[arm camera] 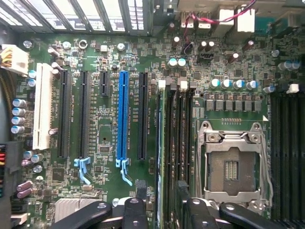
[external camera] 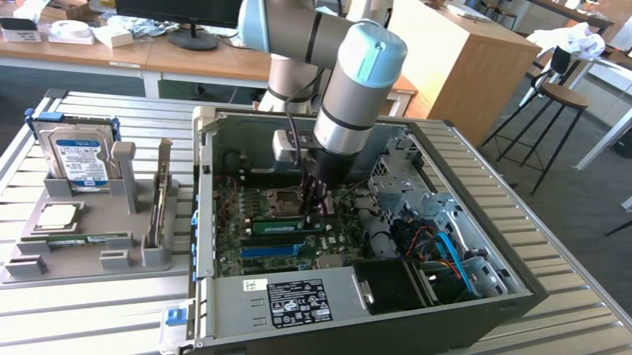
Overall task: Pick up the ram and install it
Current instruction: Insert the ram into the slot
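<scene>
Mid-frame in the exterior view, the gripper [external camera: 316, 213] is held spread wide over the ram [external camera: 281, 217], apparently because it is already seated in the motherboard [external camera: 237, 251].

My arm [external camera: 360, 74] slants down from the top of the exterior view, and my wrist [external camera: 334, 133] points almost straight down. Below it my pincer [external camera: 316, 209] hangs low, its dark fingers [arm camera: 136, 214] spread well apart, clasping nothing between them.
</scene>
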Motion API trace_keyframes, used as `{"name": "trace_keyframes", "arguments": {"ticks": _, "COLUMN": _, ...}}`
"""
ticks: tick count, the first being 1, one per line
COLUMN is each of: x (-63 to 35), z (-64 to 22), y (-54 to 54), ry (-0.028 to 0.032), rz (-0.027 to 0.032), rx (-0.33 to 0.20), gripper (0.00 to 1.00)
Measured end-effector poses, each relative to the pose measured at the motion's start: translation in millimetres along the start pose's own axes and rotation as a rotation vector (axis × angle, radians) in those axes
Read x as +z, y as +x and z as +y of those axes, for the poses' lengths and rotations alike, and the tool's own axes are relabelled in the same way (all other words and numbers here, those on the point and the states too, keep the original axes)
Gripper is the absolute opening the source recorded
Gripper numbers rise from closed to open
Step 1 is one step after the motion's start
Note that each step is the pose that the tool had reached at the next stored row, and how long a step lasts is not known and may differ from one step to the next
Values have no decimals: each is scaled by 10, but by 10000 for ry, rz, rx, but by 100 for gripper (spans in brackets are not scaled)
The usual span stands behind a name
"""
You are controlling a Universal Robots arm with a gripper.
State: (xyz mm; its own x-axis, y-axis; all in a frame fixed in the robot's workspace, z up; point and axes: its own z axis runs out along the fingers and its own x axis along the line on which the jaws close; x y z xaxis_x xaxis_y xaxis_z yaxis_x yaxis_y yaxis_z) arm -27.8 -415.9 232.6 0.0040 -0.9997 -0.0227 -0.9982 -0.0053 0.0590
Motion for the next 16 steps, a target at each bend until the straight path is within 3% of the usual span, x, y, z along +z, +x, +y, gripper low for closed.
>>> {"name": "trace_keyframes", "arguments": {"ticks": 7, "x": -209, "z": 10, "y": -5, "ry": 0, "rz": -25, "rx": -3, "gripper": 37}}
{"name": "trace_keyframes", "arguments": {"ticks": 16, "x": -558, "z": 28, "y": -13, "ry": 0, "rz": -39, "rx": -3, "gripper": 37}}
